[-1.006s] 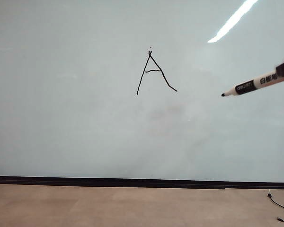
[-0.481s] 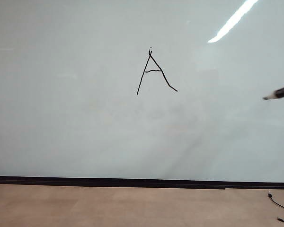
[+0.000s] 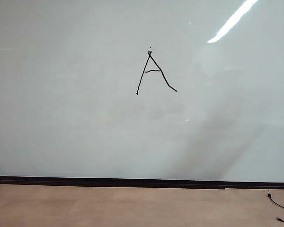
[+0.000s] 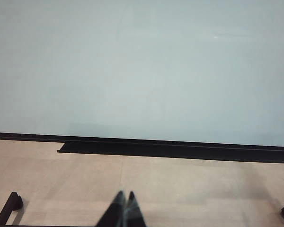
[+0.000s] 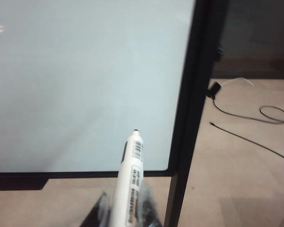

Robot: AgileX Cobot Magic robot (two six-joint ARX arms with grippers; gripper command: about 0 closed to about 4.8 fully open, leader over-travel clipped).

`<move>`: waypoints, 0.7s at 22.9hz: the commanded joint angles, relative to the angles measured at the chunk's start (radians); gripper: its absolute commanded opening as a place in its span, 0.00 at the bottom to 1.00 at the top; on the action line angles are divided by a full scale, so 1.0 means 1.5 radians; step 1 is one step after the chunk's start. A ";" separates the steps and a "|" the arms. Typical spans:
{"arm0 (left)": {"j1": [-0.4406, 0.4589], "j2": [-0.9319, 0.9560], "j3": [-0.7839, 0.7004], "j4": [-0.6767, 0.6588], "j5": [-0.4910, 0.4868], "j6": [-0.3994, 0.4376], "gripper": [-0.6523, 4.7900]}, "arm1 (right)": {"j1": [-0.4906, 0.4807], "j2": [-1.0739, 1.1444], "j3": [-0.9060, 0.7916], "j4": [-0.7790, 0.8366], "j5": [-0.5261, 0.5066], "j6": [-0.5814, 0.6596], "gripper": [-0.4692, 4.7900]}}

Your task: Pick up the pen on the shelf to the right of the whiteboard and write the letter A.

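The letter A (image 3: 154, 72) is drawn in thin black strokes on the whiteboard (image 3: 75, 118), upper middle in the exterior view. Neither arm shows in that view. In the right wrist view my right gripper (image 5: 126, 208) is shut on the pen (image 5: 128, 184), a white barrel with black print, its dark tip pointing at the whiteboard (image 5: 75, 85) near the board's black side frame (image 5: 191, 109). The tip is apart from the surface. In the left wrist view my left gripper (image 4: 125, 195) is shut and empty, above the tan floor, facing the whiteboard (image 4: 142, 66).
A black shelf ledge (image 4: 175, 149) runs along the board's bottom edge. Black cables (image 5: 255, 118) lie on the floor beyond the side frame, also as cables (image 3: 279, 205) at the exterior view's lower right. A black stand foot (image 4: 9, 205) sits on the floor.
The pen in my right gripper has swung away to the right and left the exterior view. The letter A and the left arm are unchanged.
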 commanded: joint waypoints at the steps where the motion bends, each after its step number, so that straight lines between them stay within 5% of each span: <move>1: 0.000 0.001 0.002 0.006 0.000 0.003 0.11 | -0.004 -0.001 0.002 -0.001 -0.014 0.004 0.08; 16: 0.000 0.001 0.002 0.006 0.000 0.003 0.11 | -0.004 -0.001 0.003 -0.004 -0.036 0.005 0.08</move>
